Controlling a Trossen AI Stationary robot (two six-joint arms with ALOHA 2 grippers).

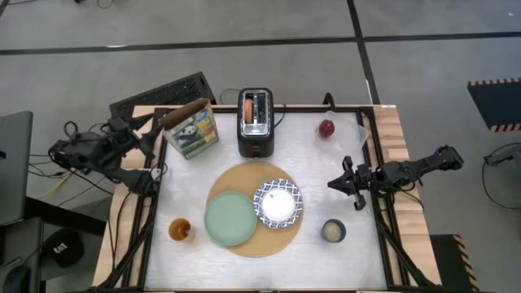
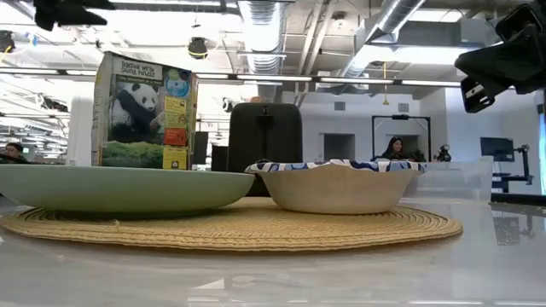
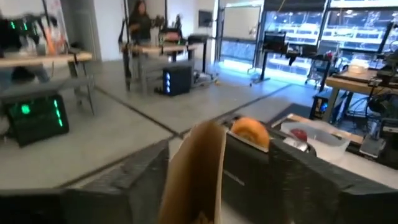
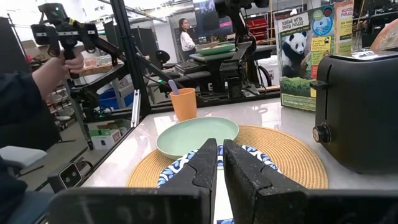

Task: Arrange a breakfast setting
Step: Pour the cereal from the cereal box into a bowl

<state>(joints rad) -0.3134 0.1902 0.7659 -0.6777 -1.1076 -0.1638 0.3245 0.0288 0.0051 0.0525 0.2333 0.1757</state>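
Observation:
A round tan mat (image 1: 244, 242) lies at the table's middle. On it rest a pale green plate (image 1: 229, 218) and a blue-and-white bowl (image 1: 278, 203). A bagel (image 1: 247, 106) stands in the black toaster's slot. A red apple (image 1: 326, 128) sits at the far right. An orange cup (image 1: 180, 230) stands near left, with a thin handle (image 4: 173, 87) sticking out of it. A dark mug (image 1: 333, 231) stands near right. My right gripper (image 4: 219, 167) is shut and empty, hovering right of the bowl. My left gripper (image 1: 151, 134) is raised off the table's left edge, by the cereal box.
The black toaster (image 1: 256, 122) and the panda cereal box (image 1: 190, 129) stand along the far edge. A clear container (image 1: 358, 130) lies by the apple. A person's hand (image 4: 62, 61) holds a control handle beyond the table's near side.

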